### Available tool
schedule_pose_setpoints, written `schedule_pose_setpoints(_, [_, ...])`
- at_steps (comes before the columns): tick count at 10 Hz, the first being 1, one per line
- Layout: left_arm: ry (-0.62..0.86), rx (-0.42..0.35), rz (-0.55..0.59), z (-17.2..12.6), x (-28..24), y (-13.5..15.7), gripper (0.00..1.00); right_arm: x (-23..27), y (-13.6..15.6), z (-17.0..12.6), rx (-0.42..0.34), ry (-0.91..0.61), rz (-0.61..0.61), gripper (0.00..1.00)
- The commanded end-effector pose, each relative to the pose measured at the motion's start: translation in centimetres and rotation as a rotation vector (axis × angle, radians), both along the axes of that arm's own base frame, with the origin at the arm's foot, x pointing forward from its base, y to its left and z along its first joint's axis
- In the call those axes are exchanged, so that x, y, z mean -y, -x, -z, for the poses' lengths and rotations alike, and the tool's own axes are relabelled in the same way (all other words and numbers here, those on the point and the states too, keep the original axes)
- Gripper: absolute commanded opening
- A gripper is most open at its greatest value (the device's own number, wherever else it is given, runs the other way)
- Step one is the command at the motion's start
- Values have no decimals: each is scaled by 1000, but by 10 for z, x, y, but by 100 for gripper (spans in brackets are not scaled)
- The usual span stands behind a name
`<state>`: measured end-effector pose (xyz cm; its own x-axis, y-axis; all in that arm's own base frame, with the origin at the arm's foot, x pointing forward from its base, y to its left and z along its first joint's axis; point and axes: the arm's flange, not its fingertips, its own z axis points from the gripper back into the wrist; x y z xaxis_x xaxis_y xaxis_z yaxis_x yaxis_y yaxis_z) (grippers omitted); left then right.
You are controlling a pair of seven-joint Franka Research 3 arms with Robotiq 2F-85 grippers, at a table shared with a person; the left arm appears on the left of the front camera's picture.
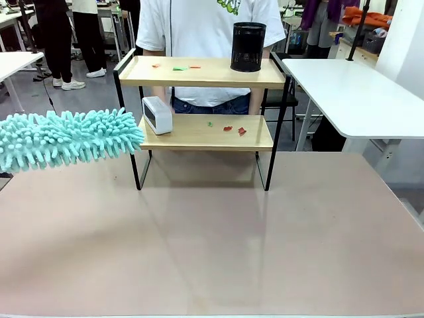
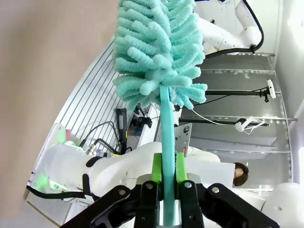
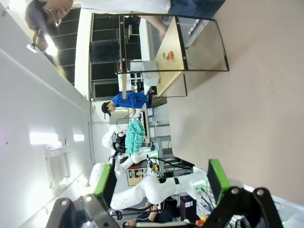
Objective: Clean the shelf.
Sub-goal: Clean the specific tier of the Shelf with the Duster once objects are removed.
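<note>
The shelf (image 1: 199, 73) stands at the table's far middle: two light wooden boards on a thin black frame. Small red and green scraps (image 1: 179, 67) lie on the top board, more scraps (image 1: 234, 130) on the lower one. A teal fluffy duster (image 1: 66, 138) reaches in from the left, its tip in front of the shelf's left post. My left gripper (image 2: 167, 175) is shut on the duster's teal handle (image 2: 166, 128). My right gripper (image 3: 161, 179) stands open with nothing between its green pads (image 3: 105, 178); the shelf (image 3: 171, 52) shows sideways far ahead of it.
A black mesh pen cup (image 1: 248, 46) stands on the top board's right end. A small white box (image 1: 157, 114) sits at the lower board's left end. A person (image 1: 199, 26) stands right behind the shelf. A white table (image 1: 358, 93) stands at the right.
</note>
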<state>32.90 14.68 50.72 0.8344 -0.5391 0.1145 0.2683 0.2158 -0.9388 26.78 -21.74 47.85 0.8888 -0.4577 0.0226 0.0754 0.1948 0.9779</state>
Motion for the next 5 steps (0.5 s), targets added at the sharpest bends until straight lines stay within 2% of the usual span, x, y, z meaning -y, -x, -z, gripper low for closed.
schedule_pose_setpoints(1, [22,1,-20,-3,1,-1,0,1,-2,-2,33,-3,-5,100])
schedule_pose_setpoints(5, [22,1,-20,-3,1,-1,0,1,-2,-2,33,-3,-5,100])
